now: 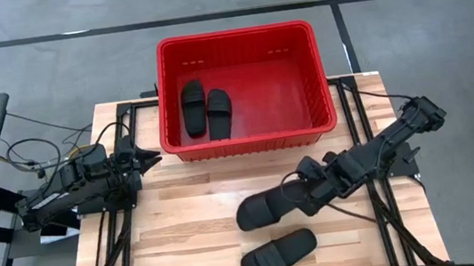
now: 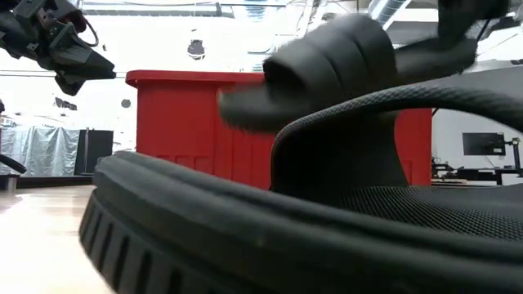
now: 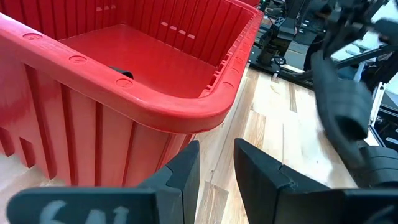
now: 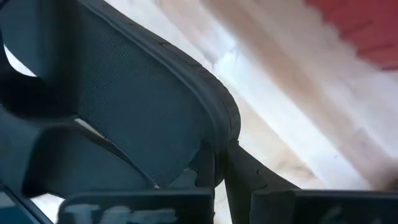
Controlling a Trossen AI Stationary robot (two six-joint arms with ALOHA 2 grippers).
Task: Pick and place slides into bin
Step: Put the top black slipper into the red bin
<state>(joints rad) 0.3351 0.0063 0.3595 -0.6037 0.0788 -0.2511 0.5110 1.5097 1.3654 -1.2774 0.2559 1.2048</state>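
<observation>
The red bin (image 1: 322,96) stands at the table's far middle, with two black slides (image 1: 206,110) lying side by side on its floor at the left. My right gripper (image 1: 308,189) is shut on a third slide (image 1: 268,206) over the table's near right part; this slide shows raised in the low view (image 2: 343,65). A fourth slide (image 1: 278,254) lies sole down near the front edge and fills the low view (image 2: 245,229). My left gripper (image 1: 149,158) hovers empty by the bin's near left corner, its fingers a narrow gap apart (image 3: 216,168). My right gripper pinches the slide's sole at its right end (image 4: 217,134) between its two fingers, one on the textured footbed side and one on the underside. The fingers come from the table's right, along the slide. The slide is lifted clear of the table, its other end pointing left.
The bin's left wall (image 3: 124,118) rises just in front of my left gripper. Bare wood (image 1: 186,237) lies left of the slides. Black frame rails (image 1: 111,246) run along both table sides. The bin's right half (image 1: 276,84) holds nothing.
</observation>
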